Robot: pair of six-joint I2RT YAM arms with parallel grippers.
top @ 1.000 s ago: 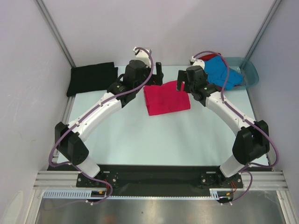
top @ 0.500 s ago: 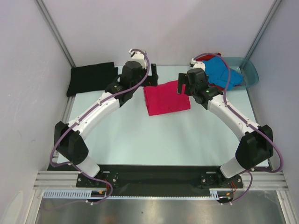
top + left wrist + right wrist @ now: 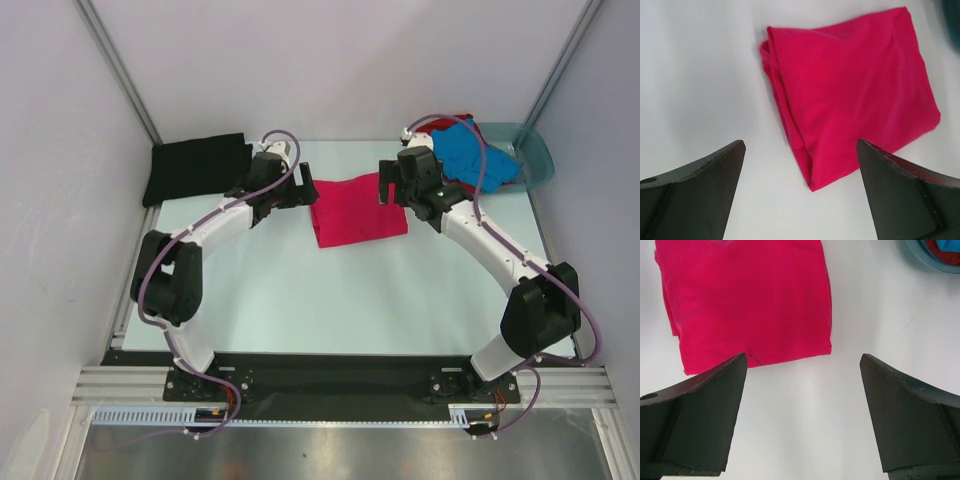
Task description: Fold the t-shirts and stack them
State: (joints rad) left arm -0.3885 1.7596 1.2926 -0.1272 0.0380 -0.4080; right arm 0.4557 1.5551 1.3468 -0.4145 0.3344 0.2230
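- Nearest the bases, the left arm had folded back on itself within the last second. Its elbow was drawn in toward 8 o'clock of the surface rather than stretched long across it.
- The pink shirt lay mid-surface as a tidy folded rectangle, flat and unmoved, with nothing gripping it.
- The left claw had come back from beyond the shirt's far left corner to sit just beside its 9 o'clock edge. Its fingers were spread wide and held nothing, and its wrist view looked down on the folded edge.
- The right claw had barely shifted. It hung by the shirt's 1 o'clock corner, also spread wide and empty.
- Judging from this, the pink shirt's fold looked finished and let go, and the likely next step was moving it onto a pile.
- The black shirt lay folded at 10 o'clock, well apart from the pink one, and looked a likely base for the stack.
- Farthest off, at 2 o'clock, the blue shirt and red shirt were bunched over the teal basin, not yet folded.
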